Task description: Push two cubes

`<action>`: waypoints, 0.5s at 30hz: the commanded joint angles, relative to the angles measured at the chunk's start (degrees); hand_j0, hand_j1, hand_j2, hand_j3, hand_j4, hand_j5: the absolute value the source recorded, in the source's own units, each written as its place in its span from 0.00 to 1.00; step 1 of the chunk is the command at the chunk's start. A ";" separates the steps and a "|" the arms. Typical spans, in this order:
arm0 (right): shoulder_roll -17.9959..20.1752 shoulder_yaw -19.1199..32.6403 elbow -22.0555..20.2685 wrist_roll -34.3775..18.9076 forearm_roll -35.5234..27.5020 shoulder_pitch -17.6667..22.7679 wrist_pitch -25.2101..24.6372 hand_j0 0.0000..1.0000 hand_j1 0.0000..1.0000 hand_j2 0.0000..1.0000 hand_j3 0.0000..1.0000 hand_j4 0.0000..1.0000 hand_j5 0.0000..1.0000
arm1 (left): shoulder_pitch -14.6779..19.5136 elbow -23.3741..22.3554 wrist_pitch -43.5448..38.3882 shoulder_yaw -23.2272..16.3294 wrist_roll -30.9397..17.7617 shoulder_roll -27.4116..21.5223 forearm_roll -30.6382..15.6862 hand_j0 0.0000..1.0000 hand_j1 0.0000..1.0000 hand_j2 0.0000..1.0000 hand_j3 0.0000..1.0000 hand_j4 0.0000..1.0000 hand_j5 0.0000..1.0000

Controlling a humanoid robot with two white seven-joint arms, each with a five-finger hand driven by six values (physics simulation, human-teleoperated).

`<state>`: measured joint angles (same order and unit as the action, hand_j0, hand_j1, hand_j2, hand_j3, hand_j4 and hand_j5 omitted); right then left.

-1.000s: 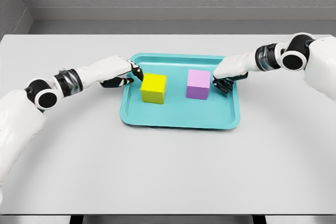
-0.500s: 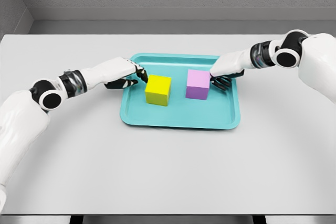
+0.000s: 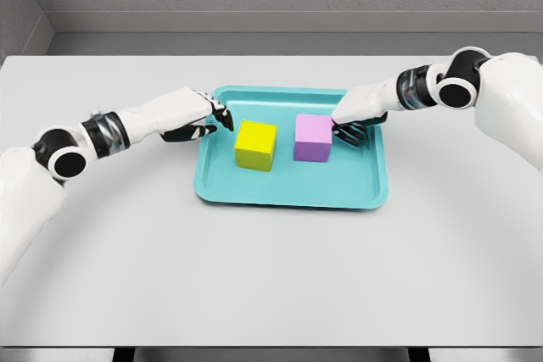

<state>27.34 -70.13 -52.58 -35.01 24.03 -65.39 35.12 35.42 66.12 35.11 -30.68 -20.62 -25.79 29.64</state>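
Since half a second ago our right hand [image 3: 355, 121] has nudged the pink cube [image 3: 312, 138] inward on the teal tray [image 3: 293, 194]; our left hand [image 3: 204, 118], fingers curled and holding nothing, sits just outboard of the yellow cube [image 3: 255, 145]. Each cube lies inboard of its hand; the right hand's fingers touch pink.

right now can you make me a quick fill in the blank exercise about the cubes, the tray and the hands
1. Both cubes sit inside the teal ____.
2. The right hand presses against the ____ cube.
3. The yellow cube lies to the ____ of the purple cube in the head view.
4. The tray rests on a grey ____.

Missing words: tray; purple; left; table
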 commanded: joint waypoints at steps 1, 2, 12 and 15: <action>-0.18 0.08 -0.15 0.01 -0.21 0.00 -0.12 0.14 0.14 0.14 0.14 0.14 0.14 | 0.00 0.50 -0.11 0.00 0.05 -0.75 -0.46 0.51 0.51 0.51 0.51 0.51 0.51; -0.18 -0.01 -0.24 0.01 -0.21 0.00 -0.12 0.14 0.14 0.14 0.14 0.14 0.14 | -0.09 0.50 -0.11 0.09 0.05 -1.19 -0.55 0.51 0.51 0.51 0.51 0.51 0.51; -0.62 -0.18 -0.33 0.01 -0.30 -0.35 -0.12 0.14 0.14 0.14 0.14 0.14 0.14 | -0.70 0.42 -0.11 -1.93 -0.30 -1.02 0.33 0.51 0.51 0.51 0.51 0.51 0.51; -0.89 -0.18 -0.42 0.01 -0.38 -0.35 -0.12 0.14 0.14 0.14 0.14 0.14 0.14 | -0.70 0.50 -0.11 -2.28 -0.30 -0.75 0.42 0.50 0.50 0.50 0.50 0.50 0.50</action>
<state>26.63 -70.24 -52.95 -35.04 23.75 -65.74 34.94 34.72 66.54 35.10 -32.56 -20.91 -26.66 30.44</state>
